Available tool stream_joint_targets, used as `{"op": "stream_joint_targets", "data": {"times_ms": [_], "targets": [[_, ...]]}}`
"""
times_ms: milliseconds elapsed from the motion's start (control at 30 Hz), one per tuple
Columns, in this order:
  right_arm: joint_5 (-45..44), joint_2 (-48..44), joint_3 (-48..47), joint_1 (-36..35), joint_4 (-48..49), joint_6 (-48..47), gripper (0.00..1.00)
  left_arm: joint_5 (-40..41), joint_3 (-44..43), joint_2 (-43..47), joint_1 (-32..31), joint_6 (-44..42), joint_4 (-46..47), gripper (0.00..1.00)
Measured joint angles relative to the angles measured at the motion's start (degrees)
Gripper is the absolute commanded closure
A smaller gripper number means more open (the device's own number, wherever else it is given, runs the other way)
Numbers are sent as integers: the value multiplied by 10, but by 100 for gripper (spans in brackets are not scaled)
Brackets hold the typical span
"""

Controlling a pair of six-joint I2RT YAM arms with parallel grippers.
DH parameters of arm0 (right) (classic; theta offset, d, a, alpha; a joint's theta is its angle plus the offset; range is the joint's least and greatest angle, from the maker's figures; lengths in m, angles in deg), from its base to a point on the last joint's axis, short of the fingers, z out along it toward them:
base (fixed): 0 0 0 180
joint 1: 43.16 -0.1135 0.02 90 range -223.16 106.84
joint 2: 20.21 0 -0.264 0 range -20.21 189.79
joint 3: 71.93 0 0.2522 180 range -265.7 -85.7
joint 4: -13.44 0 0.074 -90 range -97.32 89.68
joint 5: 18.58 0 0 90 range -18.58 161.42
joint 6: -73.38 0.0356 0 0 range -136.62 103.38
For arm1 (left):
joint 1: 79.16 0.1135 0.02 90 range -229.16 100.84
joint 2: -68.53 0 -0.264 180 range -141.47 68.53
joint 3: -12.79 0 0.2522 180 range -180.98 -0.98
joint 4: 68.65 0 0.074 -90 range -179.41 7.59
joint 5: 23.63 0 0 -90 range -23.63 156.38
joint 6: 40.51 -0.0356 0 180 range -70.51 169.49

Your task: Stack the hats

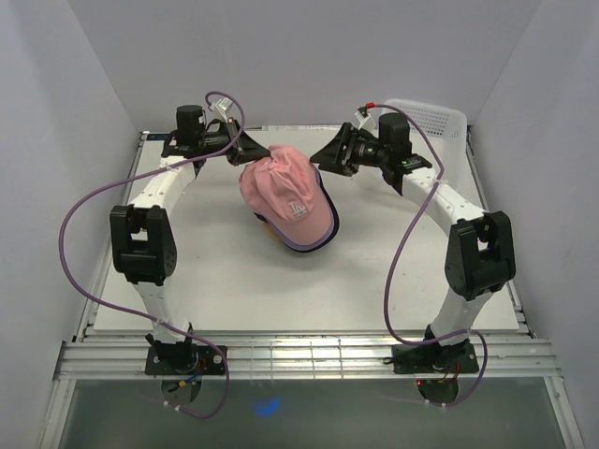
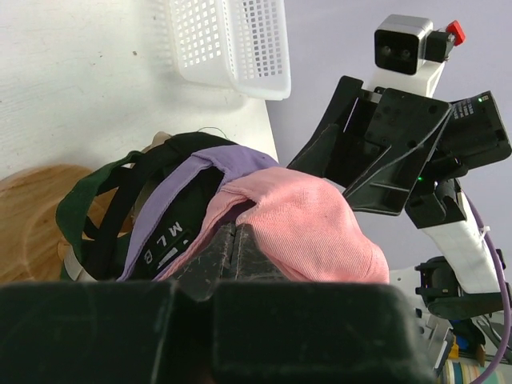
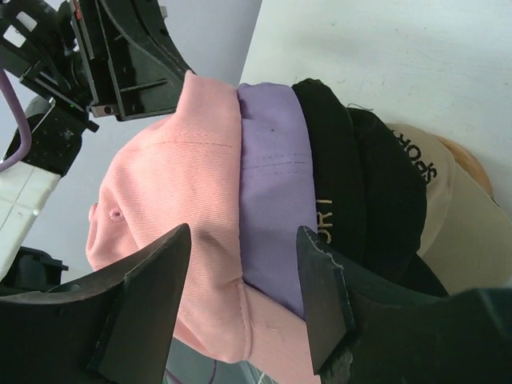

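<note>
Pinching the back edge of the pink cloth baseball cap, left gripper clamped tight; lavender cloth cap nested beneath; right gripper spread wide, close beside.

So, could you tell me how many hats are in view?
5, nested in one stack: pink hat on top, then lavender hat, black hat, dark green hat, tan hat lowest. Others may be hidden beneath.

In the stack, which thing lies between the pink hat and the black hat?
The lavender hat lies between the pink hat and the black hat; the right wrist view shows it.
</note>
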Motion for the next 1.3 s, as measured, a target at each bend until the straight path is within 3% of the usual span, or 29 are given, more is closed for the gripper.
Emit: {"op": "stream_joint_targets", "data": {"times_ms": [367,1100,1300], "targets": [[26,5,0,-5,85,65,48,7,0,0,-4,-2,-5,100],[25,9,3,-10,67,63,48,13,-3,0,-7,-5,-12,100],[27,12,9,-13,70,69,54,14,-3,0,-8,-5,-12,100]]}}
